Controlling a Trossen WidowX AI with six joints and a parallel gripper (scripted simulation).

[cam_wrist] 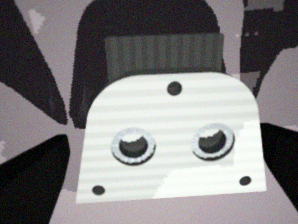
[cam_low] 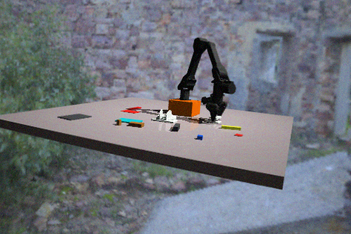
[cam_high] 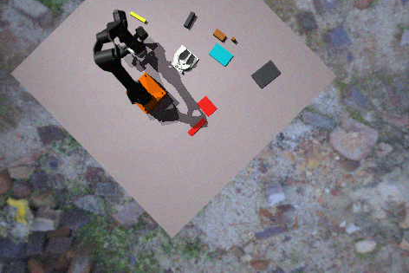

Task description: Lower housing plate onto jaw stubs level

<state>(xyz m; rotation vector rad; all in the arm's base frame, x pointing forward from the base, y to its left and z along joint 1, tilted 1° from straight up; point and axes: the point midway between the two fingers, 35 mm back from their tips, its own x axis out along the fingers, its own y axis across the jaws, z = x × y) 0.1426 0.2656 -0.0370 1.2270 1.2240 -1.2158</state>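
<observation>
The claw [cam_high: 137,53] [cam_low: 214,119] [cam_wrist: 164,137] is opened wide, holding nothing, with its fingers at both sides of the white housing plate [cam_wrist: 172,117]. The plate appears to lie flat on the table [cam_high: 173,200] [cam_low: 230,157]; its underside is hidden. Near it is a yellow bar [cam_high: 138,17] [cam_low: 230,128]. The white jaw assembly [cam_high: 185,59] [cam_low: 164,117] stands apart from the plate, and farther is a cyan slab [cam_high: 221,55] [cam_low: 129,120].
</observation>
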